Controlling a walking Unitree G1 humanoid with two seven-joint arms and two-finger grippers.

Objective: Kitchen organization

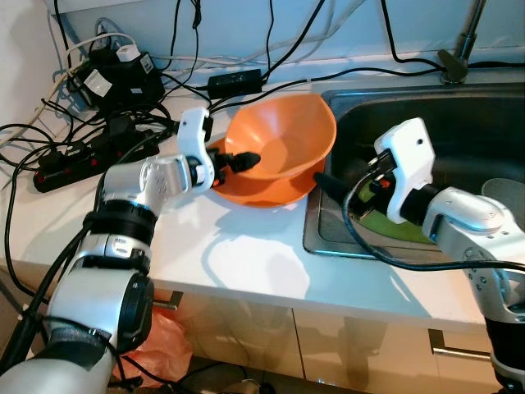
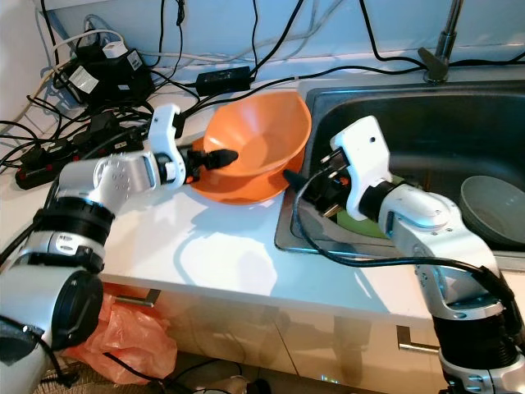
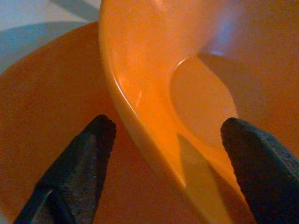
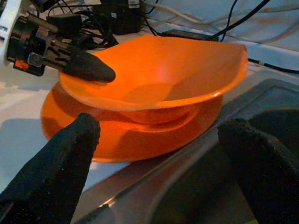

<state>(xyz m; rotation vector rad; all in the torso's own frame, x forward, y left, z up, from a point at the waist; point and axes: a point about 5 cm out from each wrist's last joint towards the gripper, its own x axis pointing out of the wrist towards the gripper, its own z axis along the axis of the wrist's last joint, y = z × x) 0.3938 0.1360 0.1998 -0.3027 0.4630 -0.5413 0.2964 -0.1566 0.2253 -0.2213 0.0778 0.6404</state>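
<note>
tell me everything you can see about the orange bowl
The orange bowl is glossy, plastic-looking, wide and shallow, with a small flat base and nothing inside. It sits tilted on an orange plate on the white counter, beside the sink's edge. The left hand straddles its near rim with open fingers, one inside and one outside. The right hand is open, near the bowl's sink side, not touching it.

Left gripper [image 1: 238, 161] fingers spread, apparently unclamped; right gripper [image 4: 159, 154] fingers parted wide, both arms reaching inward.
</note>
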